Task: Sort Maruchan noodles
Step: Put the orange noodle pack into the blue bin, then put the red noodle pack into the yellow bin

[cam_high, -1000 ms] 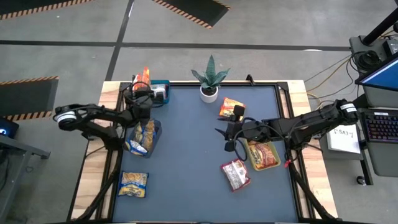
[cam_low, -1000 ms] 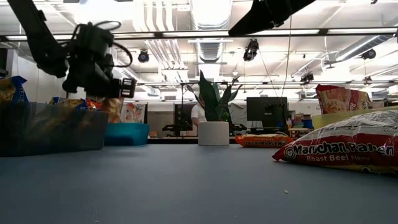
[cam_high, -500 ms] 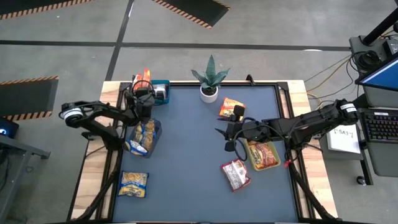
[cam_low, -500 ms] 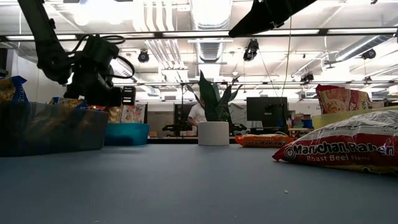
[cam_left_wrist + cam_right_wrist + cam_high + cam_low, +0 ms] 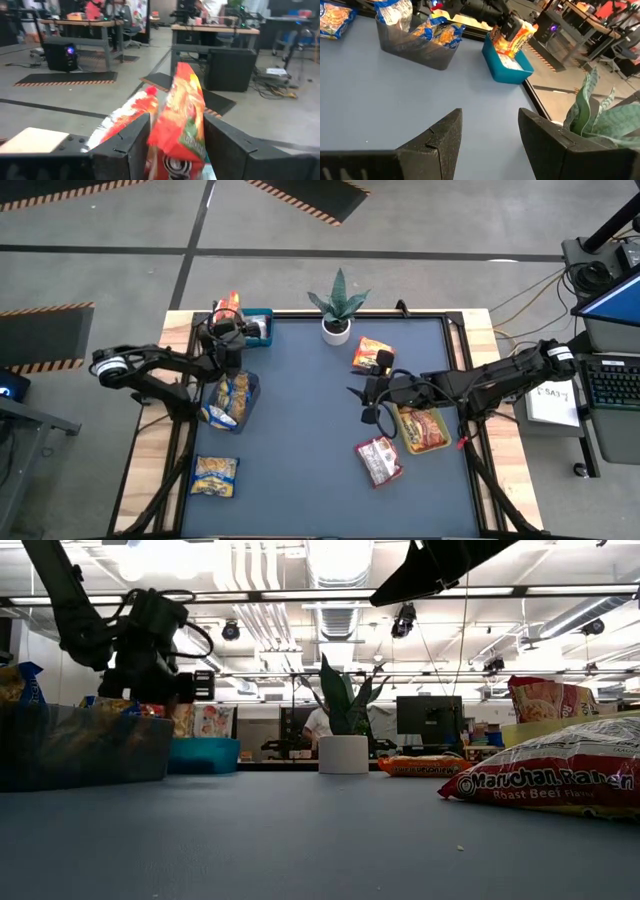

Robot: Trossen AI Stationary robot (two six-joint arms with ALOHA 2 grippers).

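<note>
My left gripper (image 5: 225,330) (image 5: 176,120) is over the left end of the blue bin (image 5: 258,315) (image 5: 507,70), part open around an orange-red noodle packet (image 5: 230,302) (image 5: 521,36). A second orange-red packet (image 5: 127,112) shows just beside one finger. Yellow-and-blue packets (image 5: 230,398) stand in the dark bin (image 5: 415,47). One more (image 5: 215,475) lies flat near the table's near left. An orange-red packet (image 5: 372,352) and a red-and-white one (image 5: 378,460) (image 5: 550,780) lie on the table's right half. My right gripper (image 5: 363,395) (image 5: 490,115) hovers open between them. My left gripper has the orange-red packet between its two fingers (image 5: 135,145), on the packet's lower part (image 5: 184,137). The fingers come nearly level from the near side. The packet stands on edge between them, and its free end (image 5: 186,75) reaches past the fingertips toward the far edge.
A potted plant (image 5: 337,310) (image 5: 343,740) stands at the middle of the far edge. The yellow-green bin (image 5: 400,430) (image 5: 560,723) with orange-red packets sits at the right edge, by the right arm. The middle of the blue table top (image 5: 300,410) is bare.
My left gripper, now part open around the orange-red packet, has shifted a little toward the far edge over the blue bin; in the low view it dipped and then came partly back up. The right arm has kept still.
</note>
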